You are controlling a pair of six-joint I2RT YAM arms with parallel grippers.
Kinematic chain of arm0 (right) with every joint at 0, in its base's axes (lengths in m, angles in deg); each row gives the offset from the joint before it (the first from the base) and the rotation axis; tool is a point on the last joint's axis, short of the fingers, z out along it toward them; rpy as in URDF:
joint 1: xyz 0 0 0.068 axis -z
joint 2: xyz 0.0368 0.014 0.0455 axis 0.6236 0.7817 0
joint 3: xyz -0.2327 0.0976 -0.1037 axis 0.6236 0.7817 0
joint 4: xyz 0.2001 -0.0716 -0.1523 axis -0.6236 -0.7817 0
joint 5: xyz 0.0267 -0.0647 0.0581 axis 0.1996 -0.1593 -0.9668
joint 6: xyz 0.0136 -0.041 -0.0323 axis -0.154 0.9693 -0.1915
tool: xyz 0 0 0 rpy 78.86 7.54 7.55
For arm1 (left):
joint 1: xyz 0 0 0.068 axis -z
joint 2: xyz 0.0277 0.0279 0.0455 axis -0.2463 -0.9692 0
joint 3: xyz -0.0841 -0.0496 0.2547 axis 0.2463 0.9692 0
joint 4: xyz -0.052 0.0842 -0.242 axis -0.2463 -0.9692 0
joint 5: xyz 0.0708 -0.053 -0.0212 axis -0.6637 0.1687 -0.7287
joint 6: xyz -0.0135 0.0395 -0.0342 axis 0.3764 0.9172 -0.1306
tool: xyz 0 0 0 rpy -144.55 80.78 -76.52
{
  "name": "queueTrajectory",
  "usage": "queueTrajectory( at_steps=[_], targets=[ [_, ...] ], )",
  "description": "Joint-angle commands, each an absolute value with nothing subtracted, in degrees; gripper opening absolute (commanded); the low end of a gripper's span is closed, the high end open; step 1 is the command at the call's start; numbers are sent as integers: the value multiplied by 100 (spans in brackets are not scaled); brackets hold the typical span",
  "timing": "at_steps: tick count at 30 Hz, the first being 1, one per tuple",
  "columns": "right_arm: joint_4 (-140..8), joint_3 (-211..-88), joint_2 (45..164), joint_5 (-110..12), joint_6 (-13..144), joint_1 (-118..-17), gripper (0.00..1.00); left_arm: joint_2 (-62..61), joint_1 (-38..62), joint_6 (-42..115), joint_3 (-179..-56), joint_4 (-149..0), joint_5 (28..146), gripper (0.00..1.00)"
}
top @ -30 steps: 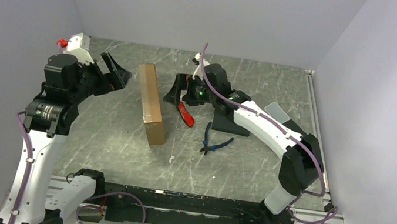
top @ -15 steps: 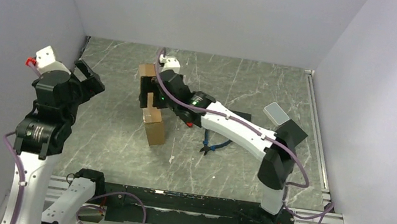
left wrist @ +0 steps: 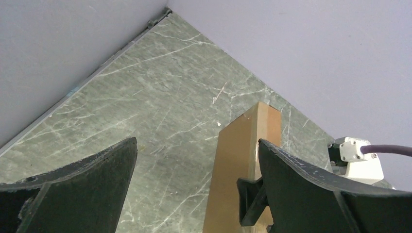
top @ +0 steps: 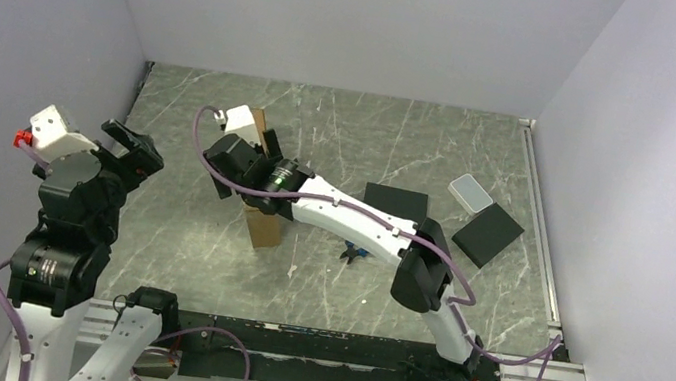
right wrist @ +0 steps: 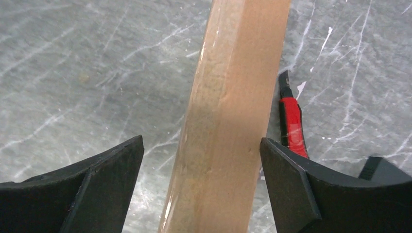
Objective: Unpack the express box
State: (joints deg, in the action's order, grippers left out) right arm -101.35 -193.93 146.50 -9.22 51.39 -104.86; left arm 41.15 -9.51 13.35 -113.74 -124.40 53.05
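The express box [top: 264, 228] is a flat brown carton standing on its long edge left of centre. My right gripper [top: 237, 174] reaches over it from the right, open, with one finger on each side of the box's top edge. In the right wrist view the box [right wrist: 233, 116] fills the gap of the right gripper [right wrist: 201, 145], and neither finger clearly touches it. My left gripper [top: 133, 146] is open and empty, raised well left of the box. In the left wrist view, beyond the left gripper [left wrist: 197, 145], stands the box [left wrist: 240, 160].
A red utility knife [right wrist: 293, 128] lies on the table just right of the box. Two flat black pads [top: 396, 202] [top: 488, 235] and a small translucent white case [top: 471, 192] lie to the right. Blue-handled pliers [top: 355, 252] peek out under my right arm. Walls close in on three sides.
My right arm has swung left from beside the knife to over the box, and its open fingers now straddle it. My left arm has pulled back to the left and nearer.
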Motion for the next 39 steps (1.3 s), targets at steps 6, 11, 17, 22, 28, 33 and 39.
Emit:
queueTrajectory(
  at_steps=[6, 11, 17, 22, 28, 33, 39],
  targets=[
    [-10402, -19554, 14614, -755, 5731, -10529, 85, 4075, -916, 1230, -11232, -12183, 5402, 99],
    [-10590, -19684, 14725, -746, 5719, -10529, 86, 4043, -916, 1230, -11297, -12199, 5459, 100],
    [-10621, -19662, 14715, -1134, 5816, -10529, 82, 4037, -916, 1212, -11252, -12188, 5545, 99],
    [-10412, -19390, 14493, -1740, 6102, -10525, 65, 4034, -916, 1235, -11290, -12192, 5562, 99],
    [-10253, -18904, 14163, -2691, 6993, -10514, 53, 4024, -916, 1239, -11301, -12183, 5576, 99],
    [-9818, -17822, 13499, -3652, 8226, -10494, 48, 4008, -916, 1249, -11323, -12200, 5623, 99],
    [-8363, -15646, 12168, -4876, 9923, -10482, 62, 4001, -916, 1190, -11153, -12148, 5830, 98]
  ],
)
